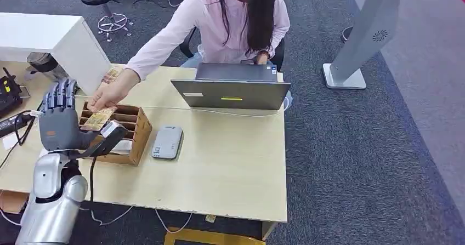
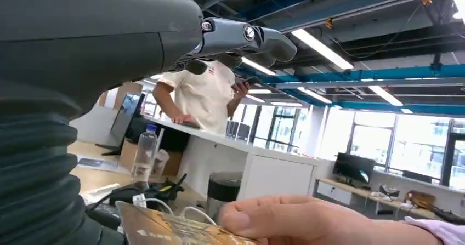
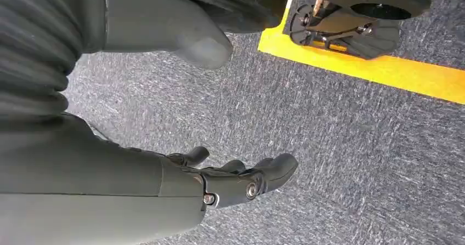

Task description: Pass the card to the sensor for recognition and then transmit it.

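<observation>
The robot's left hand (image 1: 59,119) is raised over the left part of the light wooden counter (image 1: 230,163), fingers upright and spread, thumb reaching toward the wooden compartment box (image 1: 134,132); it holds nothing. A person's hand (image 1: 109,94) reaches across from the far side and holds the card (image 1: 98,119) over the box, just beside the robot's thumb. In the left wrist view the same card (image 2: 175,228) sits under the person's fingers (image 2: 285,217). The grey card sensor (image 1: 166,142) lies flat just right of the box, with bare counter stretching from it to the right and near edges. An open grey laptop (image 1: 233,89) stands along the far edge in front of the seated person. A white box (image 1: 60,42) and black cables (image 1: 13,124) crowd the left end. Beyond the right edge is grey carpet and a white kiosk stand (image 1: 362,36). The right hand (image 3: 236,179) hangs over carpet (image 3: 340,146) near a yellow floor line (image 3: 384,69), fingers loosely apart, holding nothing.
</observation>
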